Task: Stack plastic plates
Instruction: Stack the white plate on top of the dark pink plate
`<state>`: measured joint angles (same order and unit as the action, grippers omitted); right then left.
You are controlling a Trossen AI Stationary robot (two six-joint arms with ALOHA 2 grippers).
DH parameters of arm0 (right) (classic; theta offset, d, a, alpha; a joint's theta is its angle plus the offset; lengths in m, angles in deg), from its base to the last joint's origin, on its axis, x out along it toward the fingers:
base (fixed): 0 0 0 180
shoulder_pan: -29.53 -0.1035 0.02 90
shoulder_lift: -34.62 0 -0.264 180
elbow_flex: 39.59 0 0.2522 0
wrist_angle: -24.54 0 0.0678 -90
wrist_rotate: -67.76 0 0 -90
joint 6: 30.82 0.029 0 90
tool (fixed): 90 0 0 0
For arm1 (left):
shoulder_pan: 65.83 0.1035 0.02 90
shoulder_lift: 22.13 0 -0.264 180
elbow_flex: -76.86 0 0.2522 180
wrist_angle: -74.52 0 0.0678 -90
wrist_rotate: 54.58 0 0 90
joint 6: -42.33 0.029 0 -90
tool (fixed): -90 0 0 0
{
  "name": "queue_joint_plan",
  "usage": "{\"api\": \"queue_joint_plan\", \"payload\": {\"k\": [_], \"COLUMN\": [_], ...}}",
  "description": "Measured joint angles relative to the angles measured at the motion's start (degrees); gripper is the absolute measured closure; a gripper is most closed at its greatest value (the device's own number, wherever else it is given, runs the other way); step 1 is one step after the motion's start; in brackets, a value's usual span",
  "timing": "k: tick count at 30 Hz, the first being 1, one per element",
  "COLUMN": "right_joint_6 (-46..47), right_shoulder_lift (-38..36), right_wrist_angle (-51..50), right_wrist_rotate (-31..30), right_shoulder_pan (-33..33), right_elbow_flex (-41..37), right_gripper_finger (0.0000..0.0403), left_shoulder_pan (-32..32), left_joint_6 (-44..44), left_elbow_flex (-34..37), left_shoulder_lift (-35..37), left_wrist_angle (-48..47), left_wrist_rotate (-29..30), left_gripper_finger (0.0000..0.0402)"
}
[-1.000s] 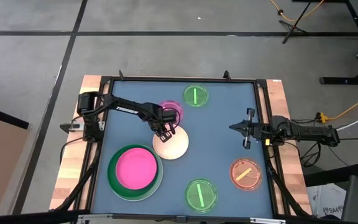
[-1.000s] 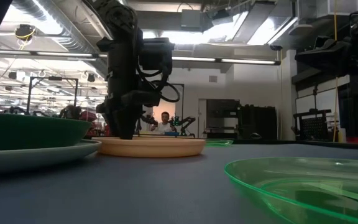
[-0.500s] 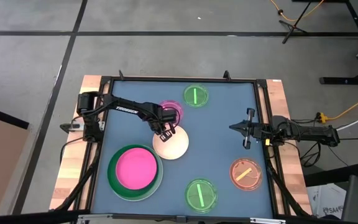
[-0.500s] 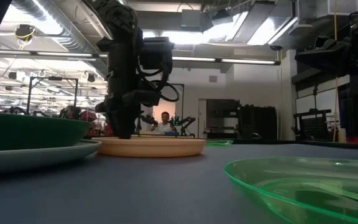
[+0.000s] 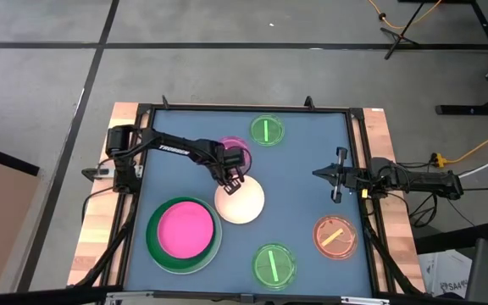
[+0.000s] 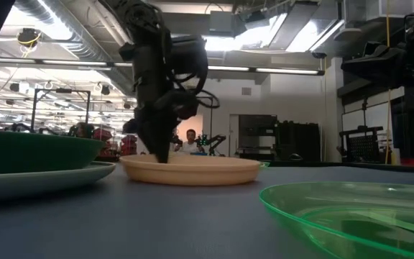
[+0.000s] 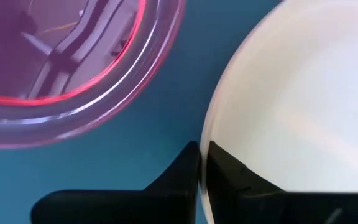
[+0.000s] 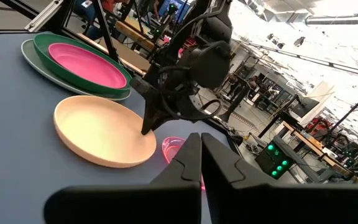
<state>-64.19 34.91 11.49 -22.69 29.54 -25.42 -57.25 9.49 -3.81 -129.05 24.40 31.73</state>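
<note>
A cream plate [image 5: 242, 203] lies on the blue table mat near the middle. My left gripper [image 5: 232, 180] is shut on its far-left rim and points steeply down. Just beyond it sits a small translucent pink plate [image 5: 237, 149], partly under the arm. At the near left a magenta plate [image 5: 183, 230] rests in a dark green plate [image 5: 154, 246], which lies on a pale plate. My right gripper [image 5: 316, 174] hangs shut at the right side, level, holding nothing. My left gripper pinches the cream plate's rim [image 7: 207, 134] between its two fingers, one finger [image 7: 235, 174] inside the plate and one [image 7: 178, 177] outside. The fingers come from above, slanting. The plate [image 6: 192, 170] stays about level, low on the mat.
Two small translucent green plates sit on the mat, one at the far middle [image 5: 267, 130] and one at the near middle [image 5: 274, 264]. A small orange plate [image 5: 335, 236] lies at the near right. Bare mat lies between the cream plate and the right arm.
My left gripper has tipped slightly and gone a little toward the table's right and near edges. The cream plate has slid with it the same way, away from the pink plate, and stays flat.
</note>
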Motion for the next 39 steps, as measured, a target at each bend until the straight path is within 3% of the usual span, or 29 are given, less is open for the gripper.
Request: {"api": "queue_joint_plan", "payload": {"k": [17,31,39], "right_joint_6": [0.0,0.0,0.0], "right_shoulder_lift": [0.0,0.0,0.0], "right_wrist_angle": [0.0,0.0,0.0], "right_wrist_rotate": [0.0,0.0,0.0], "right_shoulder_pan": [0.0,0.0,0.0], "right_elbow_flex": [0.0,0.0,0.0], "right_gripper_finger": [0.0402,0.0402,0.0402], "left_shoulder_pan": [-3.7,-10.5,-15.6], "left_joint_6": [1.8,6.5,4.3], "left_elbow_flex": [-13.0,-26.7,-28.2], "left_shoulder_lift": [0.0,0.0,1.9], "left_wrist_angle": [-3.6,-24.6,-33.3], "left_wrist_rotate": [-4.9,-4.5,-3.6], "left_gripper_finger": [0.0387,0.0387,0.0396]}}
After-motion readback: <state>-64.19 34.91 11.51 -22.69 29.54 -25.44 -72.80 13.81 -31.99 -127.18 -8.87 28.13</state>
